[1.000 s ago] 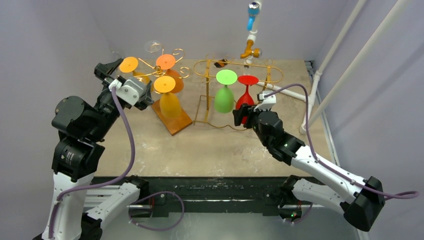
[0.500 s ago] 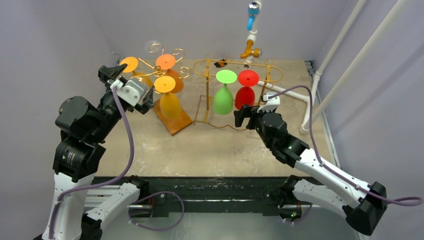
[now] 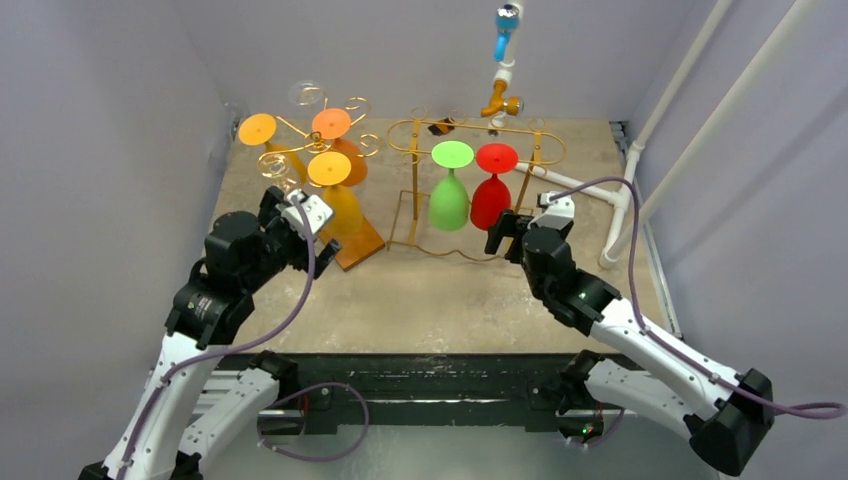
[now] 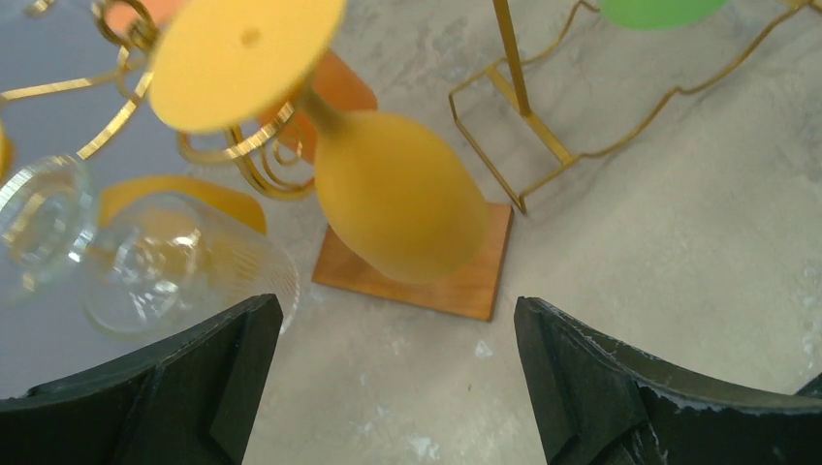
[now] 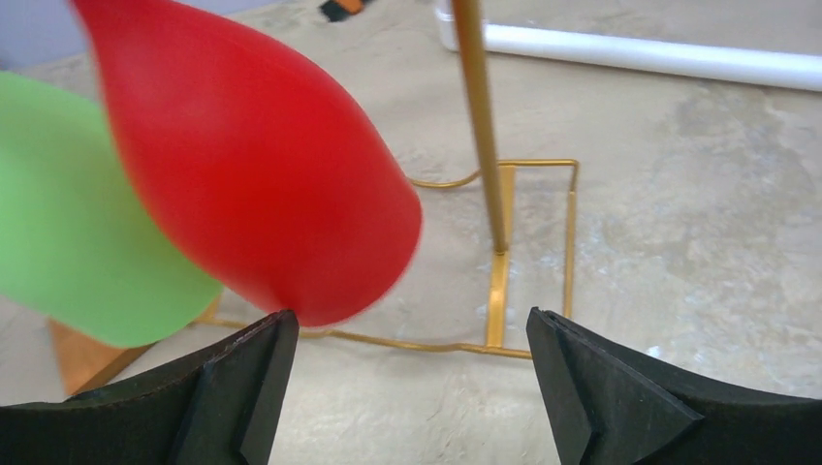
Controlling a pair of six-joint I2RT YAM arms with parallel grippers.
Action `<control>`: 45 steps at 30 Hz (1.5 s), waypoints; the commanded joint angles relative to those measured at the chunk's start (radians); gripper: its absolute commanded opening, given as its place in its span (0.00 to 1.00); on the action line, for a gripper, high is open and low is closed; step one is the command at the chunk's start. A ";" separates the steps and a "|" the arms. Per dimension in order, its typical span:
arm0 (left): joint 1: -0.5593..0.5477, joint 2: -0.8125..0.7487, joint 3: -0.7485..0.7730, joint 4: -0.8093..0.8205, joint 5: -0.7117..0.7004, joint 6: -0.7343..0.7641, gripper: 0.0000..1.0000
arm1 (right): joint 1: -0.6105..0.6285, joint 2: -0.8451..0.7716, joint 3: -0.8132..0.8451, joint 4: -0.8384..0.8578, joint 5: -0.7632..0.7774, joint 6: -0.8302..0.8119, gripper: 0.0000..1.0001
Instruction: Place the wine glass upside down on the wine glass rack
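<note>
Got the red wine glass [image 3: 490, 200] hanging upside down on the gold rack [image 5: 482, 126], just beside the green glass [image 3: 449, 200]. Seeing the right fingers [image 3: 510, 228] spread wide, gripping nothing, just short of the red bowl. Same deal with the left fingers [image 3: 280, 200]: wide apart, empty, hovering over the bench [image 3: 420, 290] near the yellow glass [image 4: 397, 208] on the spiral rack [image 4: 456, 286].

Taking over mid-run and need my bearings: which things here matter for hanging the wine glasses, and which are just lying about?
In the job: red glass, wire rack, right gripper; yellow glass, clear glass, spiral rack, left gripper.

Just there: green glass, white pipe, pipe fitting at the back.
</note>
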State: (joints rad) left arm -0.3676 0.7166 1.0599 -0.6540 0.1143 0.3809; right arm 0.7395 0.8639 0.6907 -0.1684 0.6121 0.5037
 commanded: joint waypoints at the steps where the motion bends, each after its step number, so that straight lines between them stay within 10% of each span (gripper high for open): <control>1: 0.002 -0.098 -0.121 0.044 -0.049 -0.034 1.00 | -0.054 0.041 -0.016 -0.028 0.137 0.098 0.99; 10: 0.009 -0.237 -0.205 -0.023 -0.155 -0.001 1.00 | -0.282 0.041 -0.049 0.002 0.073 0.147 0.99; 20: 0.041 -0.017 -0.080 0.325 -0.356 0.063 1.00 | -0.424 0.150 -0.083 0.120 0.116 0.135 0.99; 22: 0.173 0.074 -0.012 0.366 -0.255 0.037 1.00 | -0.459 0.167 -0.074 0.115 0.117 0.135 0.99; 27: 1.081 0.387 0.238 0.419 0.613 -0.271 0.96 | -0.536 0.147 -0.114 0.180 0.089 0.109 0.99; 29: 1.250 0.467 0.278 0.445 0.790 -0.328 0.99 | -0.556 0.156 -0.124 0.217 0.084 0.102 0.99; 37: 1.318 0.333 0.031 0.501 0.943 -0.245 1.00 | -0.582 0.210 -0.141 0.273 0.101 0.119 0.99; 45: 1.299 0.353 -0.018 0.113 1.014 0.188 1.00 | -0.586 0.219 -0.181 0.346 0.073 0.146 0.99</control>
State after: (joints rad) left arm 0.9386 1.0241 1.0573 -0.3210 1.0451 0.3038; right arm 0.1593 1.0744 0.5072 0.0982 0.6880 0.6289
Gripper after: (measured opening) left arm 0.996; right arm 0.987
